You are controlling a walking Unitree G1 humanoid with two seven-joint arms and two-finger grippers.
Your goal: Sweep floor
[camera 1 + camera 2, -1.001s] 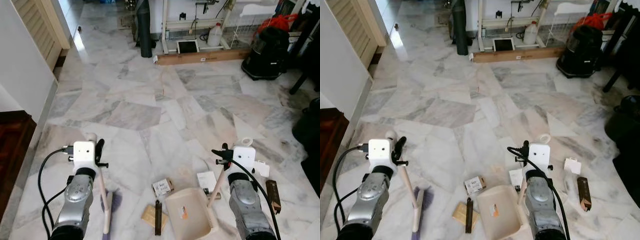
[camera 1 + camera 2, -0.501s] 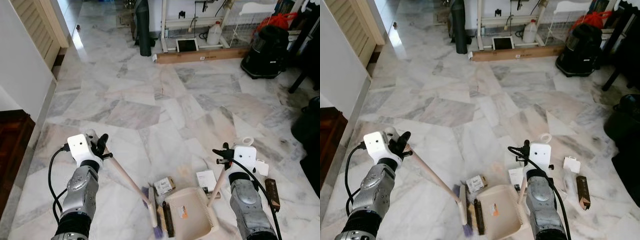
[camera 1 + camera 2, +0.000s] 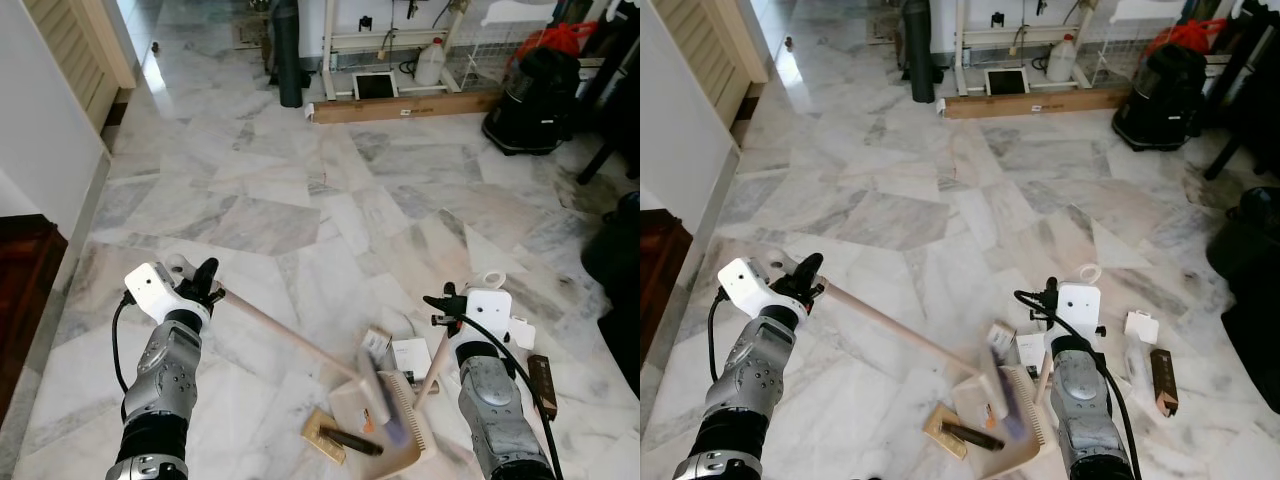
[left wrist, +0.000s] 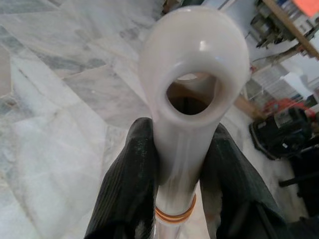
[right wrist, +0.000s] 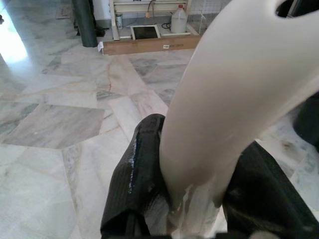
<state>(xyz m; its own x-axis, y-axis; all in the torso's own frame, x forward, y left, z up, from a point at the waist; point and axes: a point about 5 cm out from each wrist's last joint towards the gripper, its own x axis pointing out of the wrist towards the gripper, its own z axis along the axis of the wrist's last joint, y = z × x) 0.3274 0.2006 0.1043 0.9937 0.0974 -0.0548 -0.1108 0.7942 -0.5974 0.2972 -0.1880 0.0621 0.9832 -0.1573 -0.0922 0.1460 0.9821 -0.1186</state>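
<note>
Two tools are in play on the marble floor [image 3: 300,200]. On the left, the left gripper [image 3: 207,285] is clamped around the top end of a broom handle [image 3: 290,338]; in the left wrist view its black fingers [image 4: 129,184] press both sides of the pale handle just below the hanging loop. The handle slants down and to the right, and the broom head [image 3: 385,395], with purple bristles, lies over the mouth of the cream dustpan [image 3: 375,420]. A dark stick-shaped item [image 3: 348,440] and a tan flat piece [image 3: 322,436] sit at the dustpan's near left edge, the stick partly on the pan. A small box [image 3: 375,340] lies just beyond the broom head, and a white card [image 3: 410,355] is beside it. Further right, the right gripper [image 3: 447,305] grips the dustpan's upright handle [image 3: 432,365], its fingers [image 5: 137,174] closed on the pale shaft. To the right of that arm, a white packet [image 3: 520,333] and a brown bar [image 3: 545,372] rest on the floor.
</note>
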